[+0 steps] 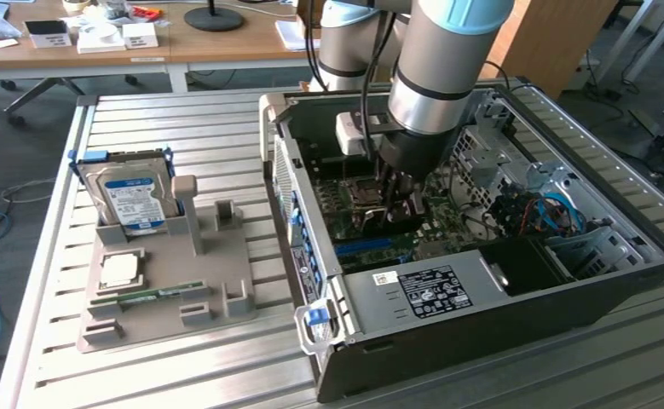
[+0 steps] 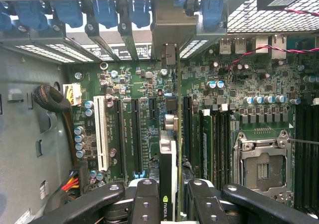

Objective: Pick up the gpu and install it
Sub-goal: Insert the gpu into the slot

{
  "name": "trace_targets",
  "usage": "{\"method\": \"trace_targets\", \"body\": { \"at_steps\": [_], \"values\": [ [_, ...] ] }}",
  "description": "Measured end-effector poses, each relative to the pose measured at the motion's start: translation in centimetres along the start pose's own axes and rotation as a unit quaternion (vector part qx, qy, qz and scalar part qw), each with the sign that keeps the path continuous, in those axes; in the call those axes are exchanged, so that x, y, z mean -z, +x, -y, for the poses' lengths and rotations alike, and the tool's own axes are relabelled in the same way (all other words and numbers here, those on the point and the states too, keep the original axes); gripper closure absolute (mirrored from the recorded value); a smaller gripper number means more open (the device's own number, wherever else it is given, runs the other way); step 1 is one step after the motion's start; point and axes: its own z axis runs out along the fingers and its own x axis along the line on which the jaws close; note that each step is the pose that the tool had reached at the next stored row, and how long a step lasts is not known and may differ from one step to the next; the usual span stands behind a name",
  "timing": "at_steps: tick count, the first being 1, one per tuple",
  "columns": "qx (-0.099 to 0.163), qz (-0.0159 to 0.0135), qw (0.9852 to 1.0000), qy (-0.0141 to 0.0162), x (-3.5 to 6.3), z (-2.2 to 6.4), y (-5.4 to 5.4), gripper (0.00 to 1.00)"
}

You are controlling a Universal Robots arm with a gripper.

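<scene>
- Arm reaches down into open case (image 1: 604, 281) on slatted counter (image 1: 138, 111); pincer (image 1: 406, 192) is low inside, over the board (image 2: 149, 84).
- Pincer narrow, clamped on the gpu (image 2: 168, 149); one finger (image 2: 144, 199) on each flat face.
- Gpu runs straight out from the pincer, edge-on to the board, black face with green logo just at the fingers.
- Its silver bracket (image 2: 169, 52) is at the far end from the pincer, against the case's rear wall, among the blue latches (image 2: 107, 10).
- Gpu sits over the long black slots. Cannot tell if its lower edge is seated or just above.
- To one side of the pincer: white slot (image 2: 101, 134), near the gpu but apart.
- To the other side: memory sticks (image 2: 207, 144) upright just beside the gpu, then the socket (image 2: 261, 167) further off.
- Labelled power supply (image 1: 429, 290) is in the case, near the pincer, toward the camera in the exterior view.
- Grey holder (image 1: 184, 298) is outside the case, well apart from the pincer, toward the exterior view's left.
- Holder carries hard drive (image 1: 133, 196) standing upright, a square chip (image 1: 121, 270) and a narrow green stick (image 1: 150, 296) lying flat.
</scene>
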Motion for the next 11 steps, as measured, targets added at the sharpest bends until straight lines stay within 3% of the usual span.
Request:
{"method": "trace_targets", "body": {
  "at_steps": [11],
  "values": [
    [0.0,0.0,1.0,0.0,-0.27,0.0,0.01,0.73]
  ]
}}
